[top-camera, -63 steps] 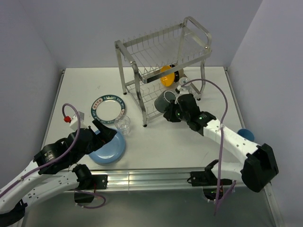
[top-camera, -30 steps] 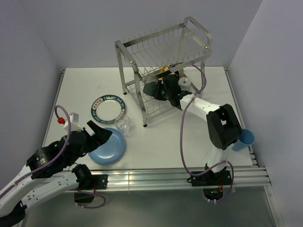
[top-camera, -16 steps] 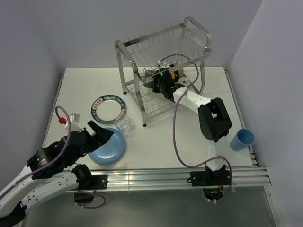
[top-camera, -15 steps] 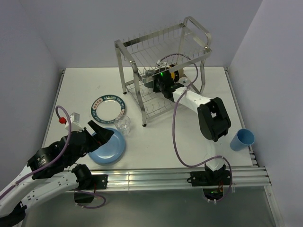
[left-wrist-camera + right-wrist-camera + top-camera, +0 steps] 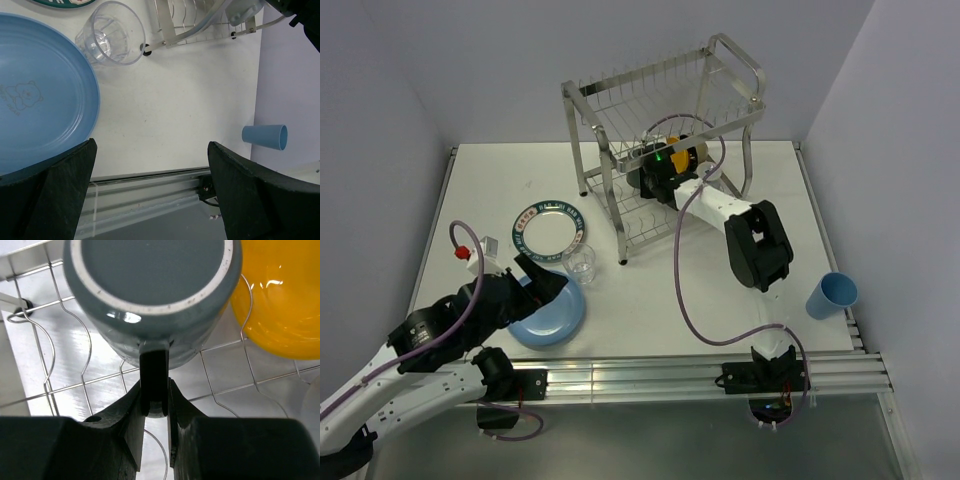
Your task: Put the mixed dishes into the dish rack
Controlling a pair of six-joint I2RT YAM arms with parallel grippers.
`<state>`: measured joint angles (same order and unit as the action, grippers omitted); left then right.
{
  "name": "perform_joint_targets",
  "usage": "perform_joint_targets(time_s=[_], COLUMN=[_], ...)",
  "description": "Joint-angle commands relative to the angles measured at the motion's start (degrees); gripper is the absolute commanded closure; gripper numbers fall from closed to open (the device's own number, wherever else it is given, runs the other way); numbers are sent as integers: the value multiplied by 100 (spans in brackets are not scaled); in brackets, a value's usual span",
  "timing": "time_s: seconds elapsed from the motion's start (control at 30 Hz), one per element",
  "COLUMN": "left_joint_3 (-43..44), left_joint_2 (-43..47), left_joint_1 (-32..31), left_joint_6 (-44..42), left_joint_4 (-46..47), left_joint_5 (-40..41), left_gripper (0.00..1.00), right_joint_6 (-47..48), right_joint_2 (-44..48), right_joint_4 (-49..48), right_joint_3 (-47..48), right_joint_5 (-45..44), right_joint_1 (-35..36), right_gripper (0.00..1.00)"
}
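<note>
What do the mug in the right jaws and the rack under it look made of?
The pale grey-blue mug: likely glazed ceramic, glossy highlights, unglazed-looking pale base ring. The silver wire dish rack: polished metal, probably steel, bright reflective wires.

Robotics lab test cell: a white table (image 5: 650, 290) boxed in by plain lilac walls (image 5: 500, 60) at 9, 12 and 3 o'clock. An aluminium rail (image 5: 640, 375) along its 6 o'clock edge carries the cabled left arm (image 5: 420, 350) and right arm (image 5: 750, 240). The household touches are a wire rack (image 5: 660, 95) at 12 o'clock and a plate (image 5: 552, 228) at 9 o'clock.
</note>
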<state>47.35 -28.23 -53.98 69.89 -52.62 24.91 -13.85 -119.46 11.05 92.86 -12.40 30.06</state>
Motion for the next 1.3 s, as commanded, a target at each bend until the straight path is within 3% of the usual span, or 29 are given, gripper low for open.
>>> perform_joint_targets(time_s=[0.0,0.1,0.2,0.23,0.3,0.43,0.6,0.73,0.93,1.1,1.27], left_joint_3=[-95,-77,107,168,379,704,1100,1171,1372,1575,1786], left_joint_2=[-7,-243,-786,-946,-1384,-2089,-2976,-3399,-4049,-4489,-5034], left_joint_1=[10,10,10,10,10,10,19,80,230,414,616], left_joint_6=[209,349,385,403,263,-80,-212,-502,-959,-1644,-1865], left_joint_4=[68,-2,-73,-99,-38,182,-178,-82,217,770,955], left_joint_5=[67,207,348,357,348,506,1191,1525,1596,1482,1429], left_gripper=[1,1,1,1,1,1,5,15,18,23,28], right_joint_6=[67,31,-39,-57,-83,-153,-425,-838,-1454,-1849,-2402], right_joint_2=[-192,-139,36,89,238,511,1195,1750,2348,2734,3637], right_joint_4=[46,-6,-128,-173,-252,-340,-691,-902,-1281,-850,-709], right_joint_3=[22,-127,-373,-443,-646,-927,-1638,-2192,-2808,-2904,-3826], right_joint_5=[-148,-113,-87,-69,-25,19,150,457,827,301,150], right_joint_1=[-71,-71,-71,-71,-71,-71,-71,-62,34,280,711], right_gripper=[93,84,69,59,54,26,21,21,15,14,12])
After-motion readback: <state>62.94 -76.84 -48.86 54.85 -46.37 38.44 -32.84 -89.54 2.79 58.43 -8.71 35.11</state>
